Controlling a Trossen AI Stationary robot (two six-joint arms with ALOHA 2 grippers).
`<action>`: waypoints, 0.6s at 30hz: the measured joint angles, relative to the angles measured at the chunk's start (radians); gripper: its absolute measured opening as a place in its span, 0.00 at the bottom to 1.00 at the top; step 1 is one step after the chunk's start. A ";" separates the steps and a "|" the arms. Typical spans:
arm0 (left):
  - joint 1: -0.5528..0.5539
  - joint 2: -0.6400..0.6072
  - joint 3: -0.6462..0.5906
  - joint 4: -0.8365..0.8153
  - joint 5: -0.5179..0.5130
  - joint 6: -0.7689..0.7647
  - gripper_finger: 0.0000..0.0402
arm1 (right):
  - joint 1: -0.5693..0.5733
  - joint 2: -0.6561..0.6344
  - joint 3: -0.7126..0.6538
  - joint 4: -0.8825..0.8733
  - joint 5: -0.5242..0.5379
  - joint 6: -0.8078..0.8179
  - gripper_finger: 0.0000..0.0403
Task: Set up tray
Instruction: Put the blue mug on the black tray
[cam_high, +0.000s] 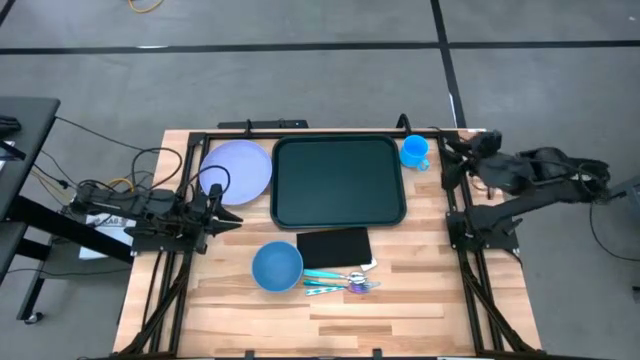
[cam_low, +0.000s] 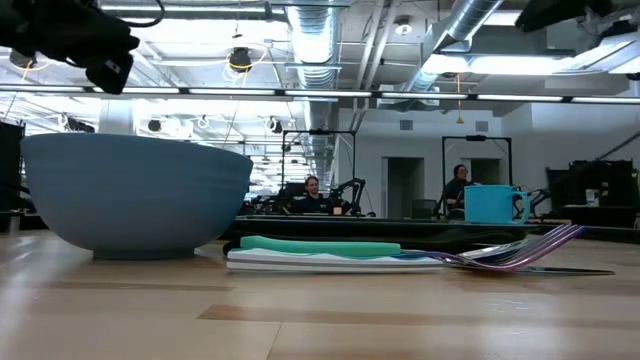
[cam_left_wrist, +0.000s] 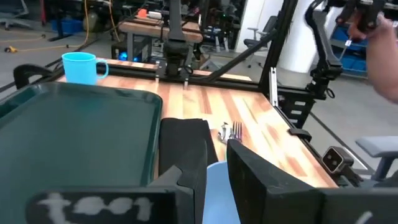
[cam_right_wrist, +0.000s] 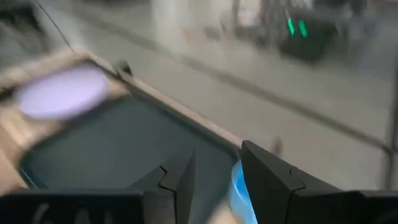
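Observation:
The dark green tray lies flat in the middle of the table's far half, and it also shows in the left wrist view. A lavender plate rests on the table to its left. A blue cup stands at its far right corner. My right gripper hovers just right of the cup. It is open, and the cup shows between its fingers without touching them. My left gripper waits open at the table's left side, near the plate.
A blue bowl stands on the wood near the tray's near edge. Beside it are a flat black rectangle and cutlery with teal handles. Black frame rails run along the table's left, right and far sides. People sit in the room beyond.

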 joint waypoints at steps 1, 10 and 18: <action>0.000 0.007 0.000 0.006 -0.001 0.003 0.13 | -0.051 0.041 0.036 -0.053 -0.051 0.022 0.30; 0.000 0.045 0.000 0.067 0.012 0.076 0.13 | -0.554 0.298 0.146 -0.222 -0.589 -0.203 0.30; 0.000 0.051 0.001 0.078 0.027 0.085 0.13 | -0.895 0.482 0.137 -0.189 -0.726 -0.539 0.30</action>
